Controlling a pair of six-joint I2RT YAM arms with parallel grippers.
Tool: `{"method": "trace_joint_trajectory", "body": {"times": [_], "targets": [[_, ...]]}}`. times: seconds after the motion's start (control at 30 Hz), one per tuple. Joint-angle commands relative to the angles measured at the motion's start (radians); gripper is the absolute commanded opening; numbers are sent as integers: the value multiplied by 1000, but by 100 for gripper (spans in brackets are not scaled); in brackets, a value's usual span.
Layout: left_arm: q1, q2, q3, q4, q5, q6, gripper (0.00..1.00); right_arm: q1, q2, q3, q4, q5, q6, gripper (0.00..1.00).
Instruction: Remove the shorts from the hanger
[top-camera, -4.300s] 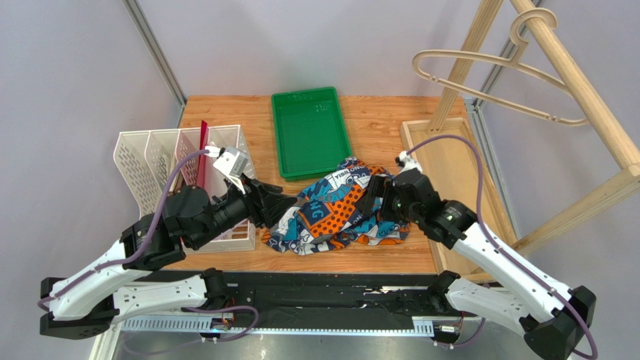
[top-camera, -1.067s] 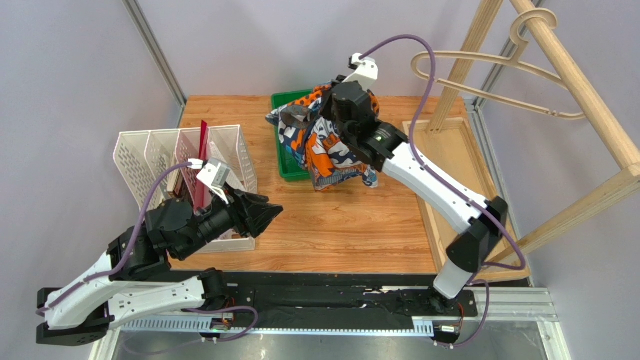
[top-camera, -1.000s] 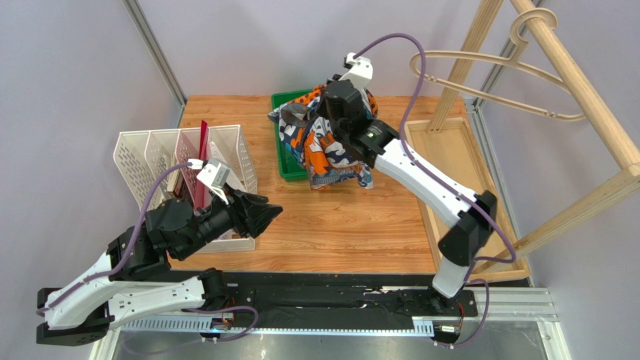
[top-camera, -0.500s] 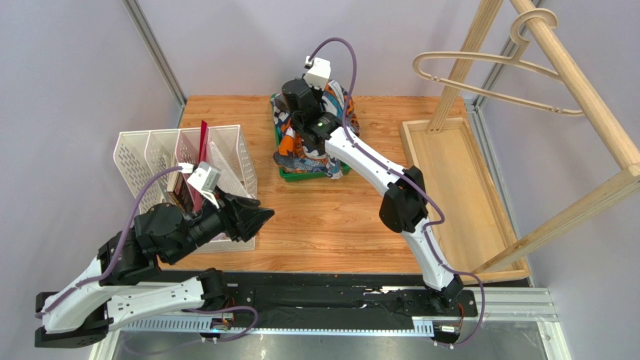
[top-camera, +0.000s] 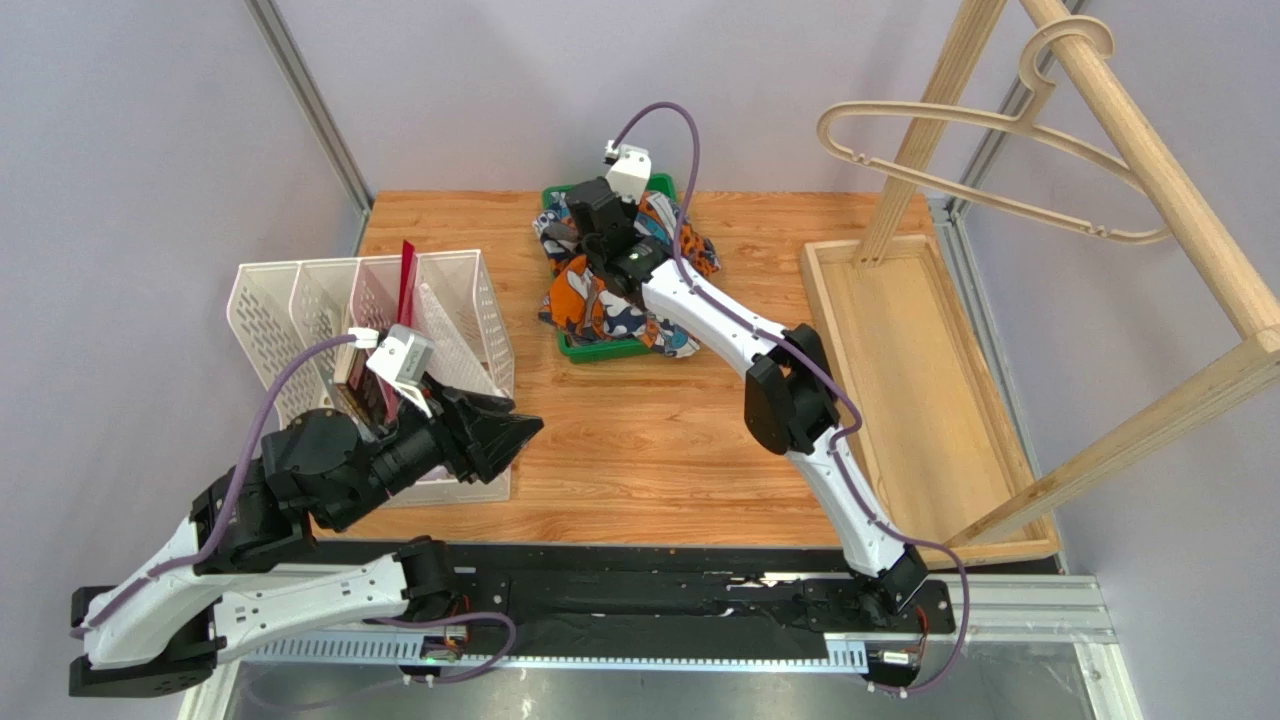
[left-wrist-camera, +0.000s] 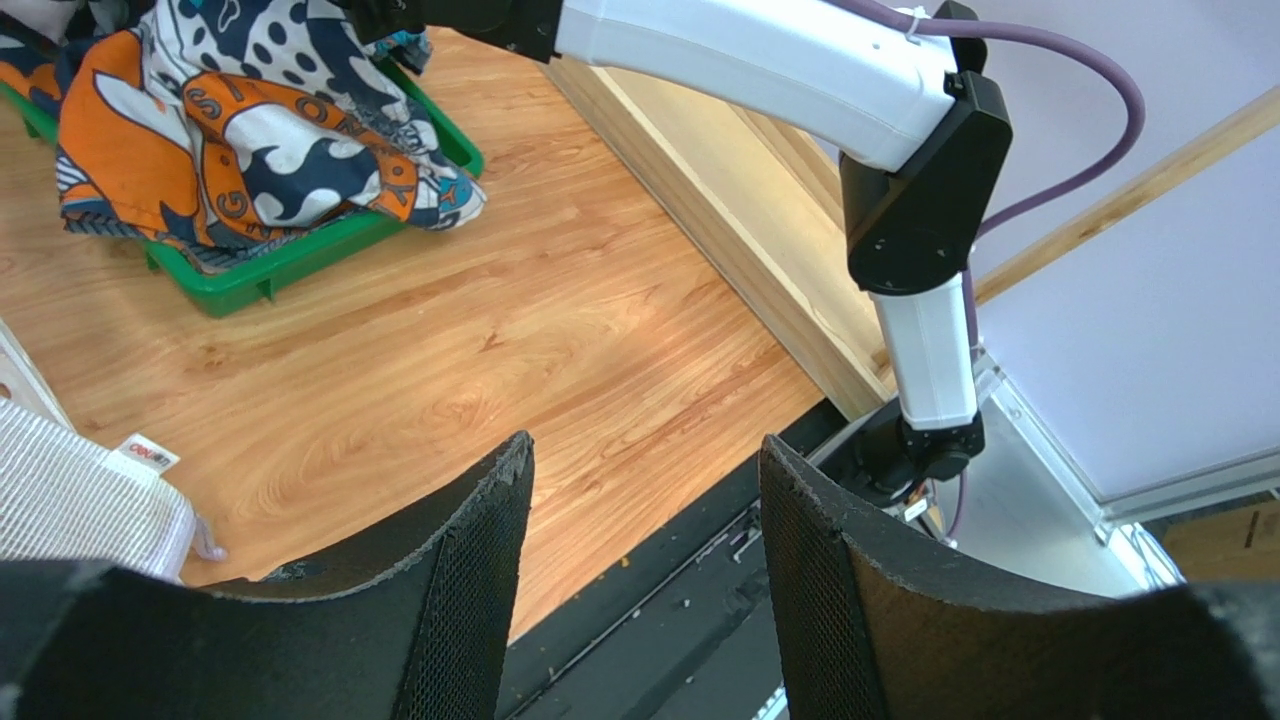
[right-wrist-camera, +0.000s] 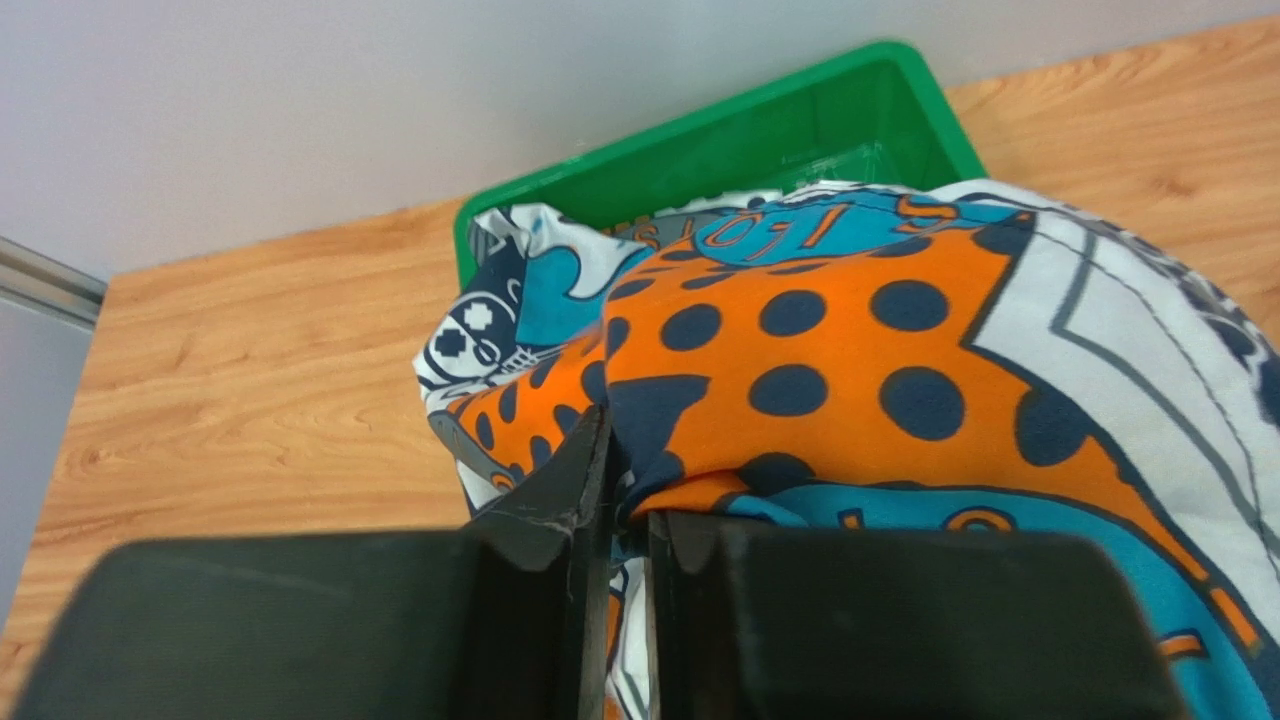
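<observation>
The shorts (top-camera: 616, 300), patterned in orange, teal, navy and white, lie bunched in the green tray (top-camera: 598, 354) at the back of the table, spilling over its rim. They also fill the right wrist view (right-wrist-camera: 902, 345) and show in the left wrist view (left-wrist-camera: 241, 120). My right gripper (top-camera: 601, 248) is held above the tray, jaws a narrow slit apart (right-wrist-camera: 628, 488) with a fold of cloth at the tips. The bare hanger (top-camera: 977, 150) hangs on the rack beam at the upper right. My left gripper (top-camera: 519, 435) hovers open and empty (left-wrist-camera: 646, 465) over the table's front left.
A white file rack (top-camera: 301, 308) holding a red item (top-camera: 406, 285) stands at the left, just behind my left arm. A slanted wooden rack beam (top-camera: 1157, 165) rises from a shallow wooden base tray (top-camera: 902, 375) on the right.
My right arm carried the shorts left and down into the green tray, and its jaws have gone from open to nearly shut. The left arm drew back a little toward the near left.
</observation>
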Motion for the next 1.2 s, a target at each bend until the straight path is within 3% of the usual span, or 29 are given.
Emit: {"method": "trace_joint_trajectory", "body": {"times": [0.0, 0.03, 0.17, 0.4, 0.47, 0.63, 0.77, 0.93, 1.1, 1.17], "targets": [[-4, 14, -9, 16, 7, 0, 62, -20, 2, 45, -61, -68, 51, 21], [-4, 17, -10, 21, 12, -3, 63, -23, -12, 43, -82, -80, 44, 34], [-4, 34, -12, 56, 37, -7, 63, -20, -76, 49, -164, -119, 24, 55], [-4, 90, -12, 139, 84, -18, 62, -12, -285, -87, -283, -221, 10, 72], [-5, 112, -6, 156, 95, -21, 62, -11, -355, -136, -308, -240, 10, 81], [-4, 145, -7, 203, 144, -37, 61, -5, -553, -295, -420, -321, 22, 83], [-4, 186, -12, 239, 176, -41, 61, 44, -765, -727, -310, -363, 4, 83], [-4, 228, -21, 272, 202, -44, 61, 52, -1061, -1058, -313, -387, 85, 83], [-4, 240, -81, 331, 221, -55, 61, 72, -1390, -1442, -147, -553, 145, 84], [-4, 249, -101, 354, 225, -67, 61, 92, -1539, -1521, -109, -571, 163, 86]]}}
